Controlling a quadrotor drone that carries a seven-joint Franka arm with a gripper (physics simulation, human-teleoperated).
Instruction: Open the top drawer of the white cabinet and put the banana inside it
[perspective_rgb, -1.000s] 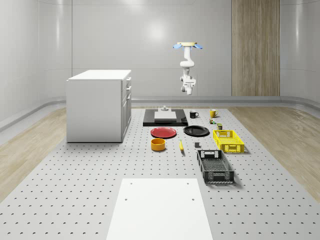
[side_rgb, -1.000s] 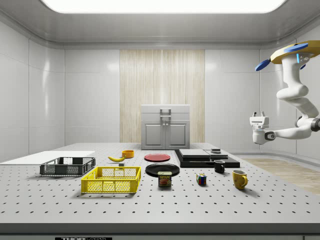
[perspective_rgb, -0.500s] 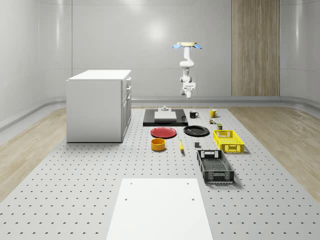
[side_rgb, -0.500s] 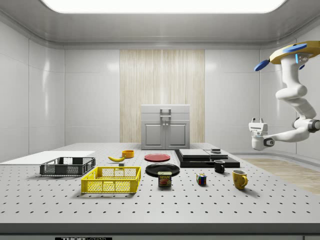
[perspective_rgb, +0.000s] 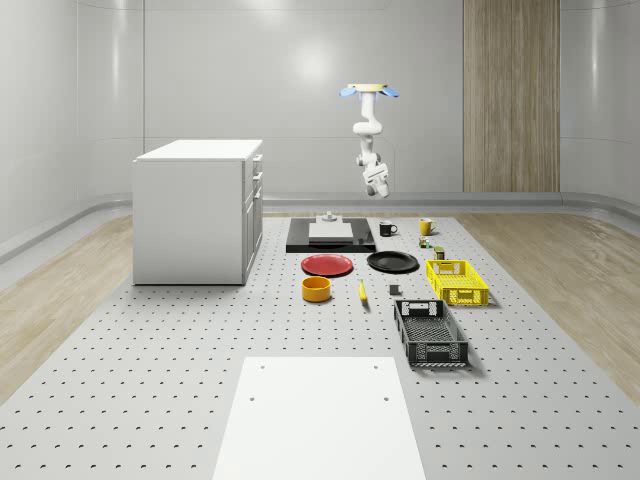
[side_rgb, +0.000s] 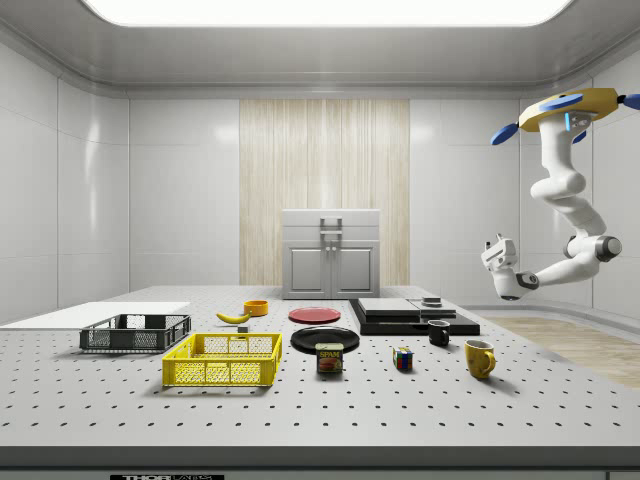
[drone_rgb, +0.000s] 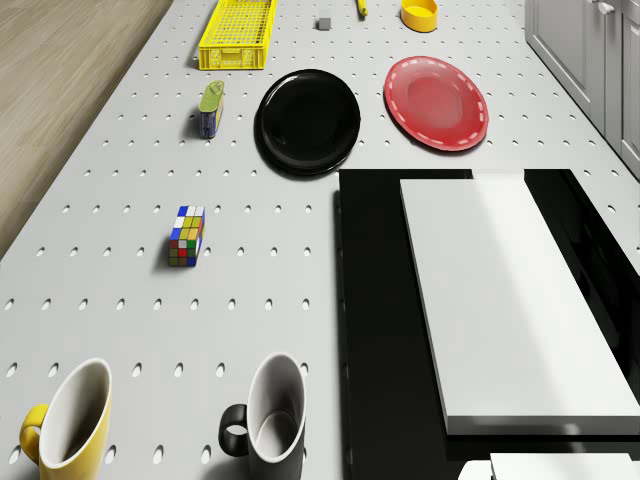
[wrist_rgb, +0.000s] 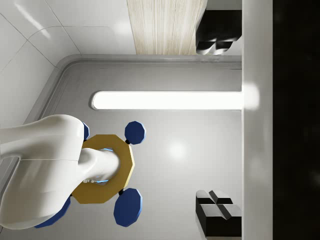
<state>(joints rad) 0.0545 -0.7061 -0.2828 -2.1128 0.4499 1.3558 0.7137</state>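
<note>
The banana (perspective_rgb: 362, 290) lies flat on the perforated table (perspective_rgb: 150, 380), between the orange bowl (perspective_rgb: 317, 289) and the yellow crate (perspective_rgb: 457, 281), well apart from the white cabinet (perspective_rgb: 195, 210); in the side view it lies just beside the bowl. The cabinet stands at the whole-scene view's left of the table; its drawers look shut, with the handle of the top drawer (perspective_rgb: 257, 160) showing at its upper front edge.

The drone (side_rgb: 570, 105) hovers high over the far end of the table, roughly above the mugs and the black slab (perspective_rgb: 330, 236); the arm hangs below it and bends so that the gripper (side_rgb: 494, 255) is held in the air, touching nothing, well apart from both cabinet and banana; whether its fingers are spread or pressed together cannot be told.

As a judgement, the task stands at its first step: the approach to the drawer, with nothing opened and the banana untouched. The next move calls for the drone to close on the cabinet's front, bring the gripper level with the top handle, grip it and pull straight out; the banana comes only after that.

As for writing, the tin (side_rgb: 329, 358) beside the black plate (perspective_rgb: 392, 262) bears a label that appears to read SPAM; a plate on the table's front edge in the side view carries lettering too small to read.
</note>
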